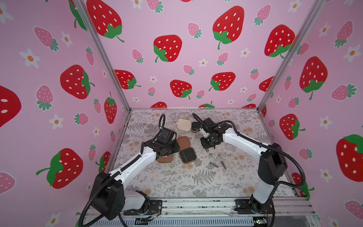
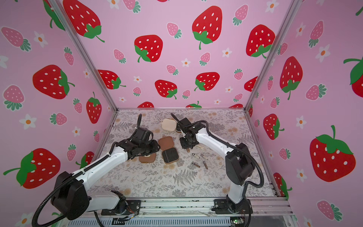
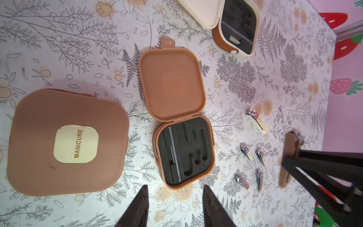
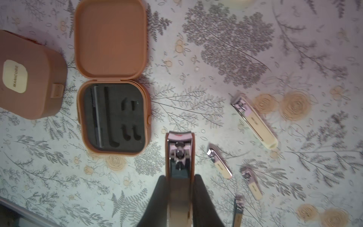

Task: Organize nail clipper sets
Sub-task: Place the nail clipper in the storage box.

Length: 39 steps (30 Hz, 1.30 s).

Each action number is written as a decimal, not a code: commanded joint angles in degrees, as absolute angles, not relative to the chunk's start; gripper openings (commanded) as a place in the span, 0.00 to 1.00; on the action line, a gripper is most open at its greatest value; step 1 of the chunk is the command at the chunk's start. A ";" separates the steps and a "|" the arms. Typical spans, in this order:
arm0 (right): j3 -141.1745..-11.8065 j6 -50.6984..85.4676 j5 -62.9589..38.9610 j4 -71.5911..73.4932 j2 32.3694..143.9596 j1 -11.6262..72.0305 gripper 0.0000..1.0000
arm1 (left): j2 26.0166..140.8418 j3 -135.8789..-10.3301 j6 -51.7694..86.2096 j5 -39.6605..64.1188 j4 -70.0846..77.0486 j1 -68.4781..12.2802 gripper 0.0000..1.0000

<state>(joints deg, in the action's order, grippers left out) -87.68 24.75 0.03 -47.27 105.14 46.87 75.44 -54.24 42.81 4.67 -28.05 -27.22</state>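
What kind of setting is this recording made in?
Likely a staged robot test booth, not a home: strawberry-print wall panels on aluminium framing, a floral-covered tabletop, and the left arm and right arm bolted to a front rail.

**Left arm** (image 1: pixel 135 165): reaches forward and inward, wrist bent downward. The left gripper (image 3: pixel 175 186) points down with its jaws apart, gripping nothing.

**Right arm** (image 1: pixel 245 142): extends inward from its base, wrist pitched down. The right gripper (image 4: pixel 180 176) clamps a large clipper (image 4: pixel 179 149) by its handle end, apparently holding it aloft.
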 commanded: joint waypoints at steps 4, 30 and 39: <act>-95.85 29.45 -1.37 -48.58 112.69 50.98 0.17 | 72.71 -52.92 41.31 4.83 -29.86 -25.46 0.46; -104.16 35.70 -5.01 -47.99 126.56 56.15 0.16 | 68.25 -48.87 40.62 7.49 -29.71 -22.06 0.46; -104.24 35.68 -4.75 -48.30 128.72 56.16 0.16 | 67.76 -48.10 40.40 9.36 -29.64 -21.31 0.46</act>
